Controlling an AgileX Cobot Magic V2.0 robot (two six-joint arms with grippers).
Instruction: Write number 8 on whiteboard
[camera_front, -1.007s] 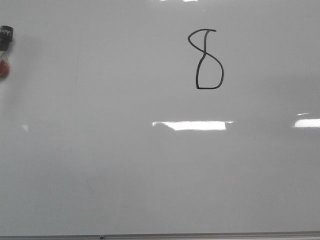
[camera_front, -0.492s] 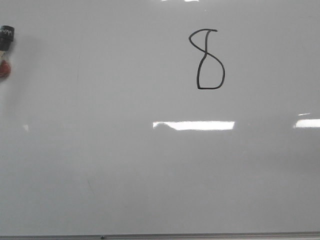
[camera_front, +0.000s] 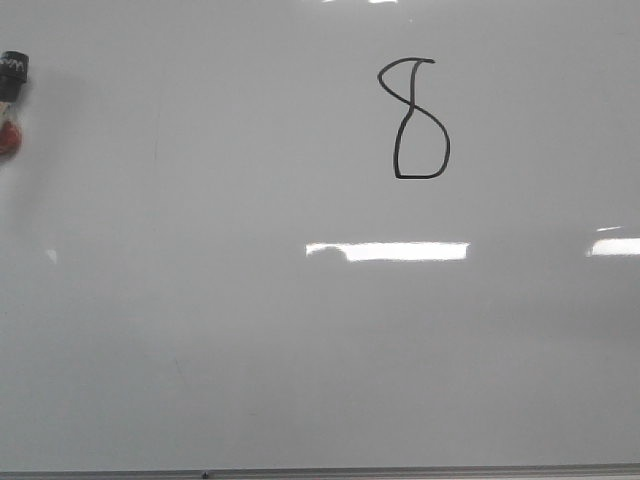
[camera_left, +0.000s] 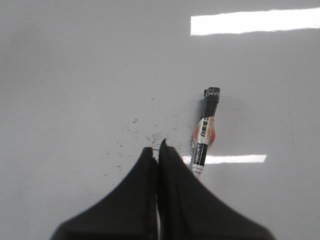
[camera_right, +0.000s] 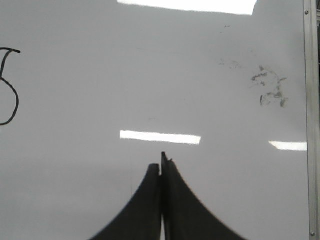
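Observation:
A black hand-drawn number 8 (camera_front: 413, 120) stands on the upper middle of the whiteboard (camera_front: 250, 330); part of it shows at the edge of the right wrist view (camera_right: 9, 85). A marker pen with a black cap lies on the board at the far left of the front view (camera_front: 10, 95) and beside the left fingers in the left wrist view (camera_left: 205, 132). My left gripper (camera_left: 157, 149) is shut and empty. My right gripper (camera_right: 160, 162) is shut and empty over bare board. Neither gripper shows in the front view.
Bright rectangular light reflections (camera_front: 390, 250) lie across the board. The thin metal bottom edge (camera_front: 300, 472) runs along the front. A metal side frame (camera_right: 311, 115) and dark ink smudges (camera_right: 270, 90) show in the right wrist view. Small ink flecks (camera_left: 150, 132) lie near the left fingertips.

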